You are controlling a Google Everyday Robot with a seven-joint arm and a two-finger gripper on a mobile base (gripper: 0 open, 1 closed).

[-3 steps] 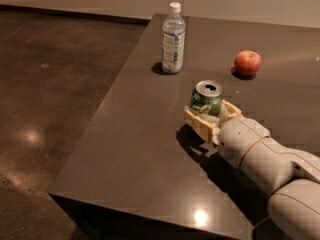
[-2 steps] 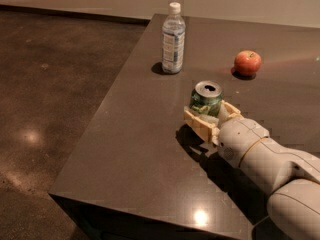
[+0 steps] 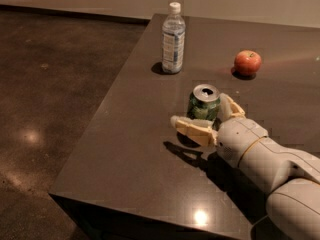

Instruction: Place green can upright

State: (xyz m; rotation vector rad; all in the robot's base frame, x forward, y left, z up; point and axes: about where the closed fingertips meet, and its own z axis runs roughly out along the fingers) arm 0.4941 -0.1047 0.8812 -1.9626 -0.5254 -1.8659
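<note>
The green can (image 3: 204, 103) stood up straight on the dark table (image 3: 130, 149), with its shiny silver top and the little pull-tab facing up. It was about in the middle of the table, a bit nearer the front edge than the back edge, and well away from the left edge.

The gripper (image 3: 201, 110) was right at the can. Its two pale yellow fingers (image 3: 192, 129) were on each side of the can and spread wide open, so the claw was not clamped on the can. The bottom of the can touched the table. The big white arm (image 3: 270, 159) came in from the front right corner.

A clear water bottle (image 3: 173, 39) with a white cap stood up straight near the back left corner, close to the left edge. A red apple (image 3: 248, 62) sat near the back edge, to the right of the bottle and behind the can. Both were well apart from the can.

The brown floor (image 3: 50, 109) was on the left side of the table
</note>
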